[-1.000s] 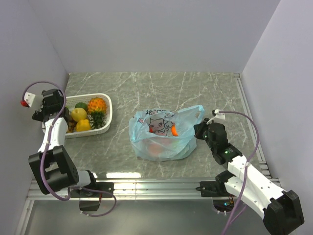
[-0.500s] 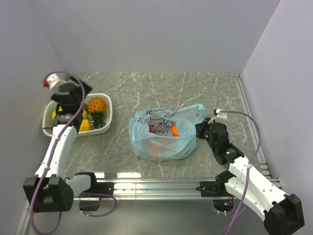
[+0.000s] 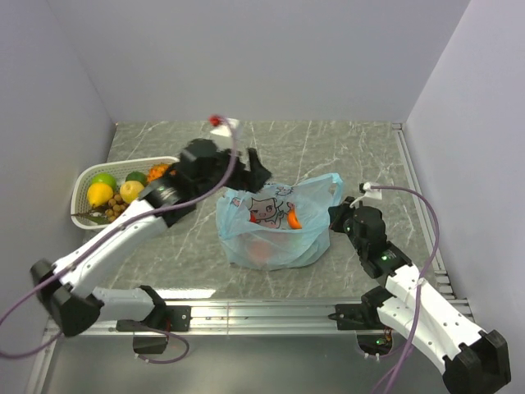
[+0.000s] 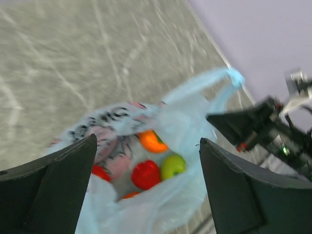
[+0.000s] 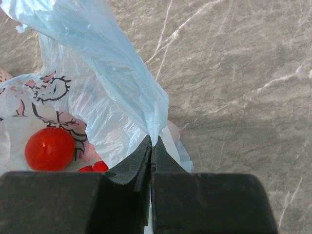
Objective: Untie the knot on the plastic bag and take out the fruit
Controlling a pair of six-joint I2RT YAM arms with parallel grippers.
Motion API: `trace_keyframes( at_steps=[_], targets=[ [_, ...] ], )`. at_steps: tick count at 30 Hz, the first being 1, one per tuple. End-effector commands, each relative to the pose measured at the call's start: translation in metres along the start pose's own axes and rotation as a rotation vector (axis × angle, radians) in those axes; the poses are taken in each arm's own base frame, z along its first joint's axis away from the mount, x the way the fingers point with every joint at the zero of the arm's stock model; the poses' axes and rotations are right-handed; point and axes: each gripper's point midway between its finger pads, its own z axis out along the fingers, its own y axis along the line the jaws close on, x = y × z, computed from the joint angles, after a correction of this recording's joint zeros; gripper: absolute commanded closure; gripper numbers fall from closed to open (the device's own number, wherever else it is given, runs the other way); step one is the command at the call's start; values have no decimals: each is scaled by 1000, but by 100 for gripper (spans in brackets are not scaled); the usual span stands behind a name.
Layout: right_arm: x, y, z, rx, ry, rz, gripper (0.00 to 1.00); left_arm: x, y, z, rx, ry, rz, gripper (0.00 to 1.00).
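the thin pale blue see-through plastic bag [image 3: 271, 240] with cartoon print lies mid-table. the left gripper [image 3: 256, 171] hangs high over the table, well above and short of the bag. in the left wrist view the bag's mouth gapes between the jaws, showing a round red toy fruit [image 4: 146, 174], a small green fruit [image 4: 172, 165] and an orange piece [image 4: 152, 141] inside. the right gripper [image 3: 335, 215] sits against the bag's right side, below its raised handle loop [image 3: 334, 182].

bare grey marbled tabletop [image 3: 344, 148] lies open behind the bag and to its right, up to the pale walls [image 3: 246, 57]. a white slotted basket [image 3: 79, 190] of fruit stands well apart at the left.

the left jaws are spread wide and touch nothing. the right jaws are pressed together, pinching a fold of the bag's plastic.
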Motion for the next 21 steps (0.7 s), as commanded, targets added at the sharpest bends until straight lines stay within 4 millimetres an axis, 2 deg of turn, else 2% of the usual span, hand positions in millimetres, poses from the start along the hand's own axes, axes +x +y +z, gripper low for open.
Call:
trace_keyframes(
  at_steps=[1,2,4,5,6,8,9,11,14,17,19,21],
  targets=[
    [-24,16,-7,-47,-52,-2,100,42,-37,15,70,178,107,10],
    [-23,16,-8,-49,-50,-5,100,48,-38,28,46,194,117,11],
    [-22,16,-9,-49,-50,-13,100,59,-48,39,43,221,135,16],
    [-22,16,-10,-49,-52,-18,100,56,-49,44,25,219,141,17],
    [-23,15,-11,-50,-57,-18,100,72,-45,58,0,265,151,19],
    [-21,16,-12,-57,-54,-28,100,76,-42,69,-43,291,153,25],
    [-21,16,-13,-60,-57,-27,100,93,-35,81,-71,341,165,27],
    [-20,15,-14,-59,-59,-32,100,117,-27,90,-128,416,207,33],
    [-20,14,-15,-58,-64,-36,100,152,-23,90,-174,517,268,37],
    [-21,14,-15,-58,-67,-37,100,186,-11,77,-229,594,287,39],
    [-21,16,-15,-64,-69,-33,100,201,-16,69,-205,624,261,40],
    [-21,19,-15,-74,-65,-31,100,218,-13,57,-207,662,255,41]
  ],
)
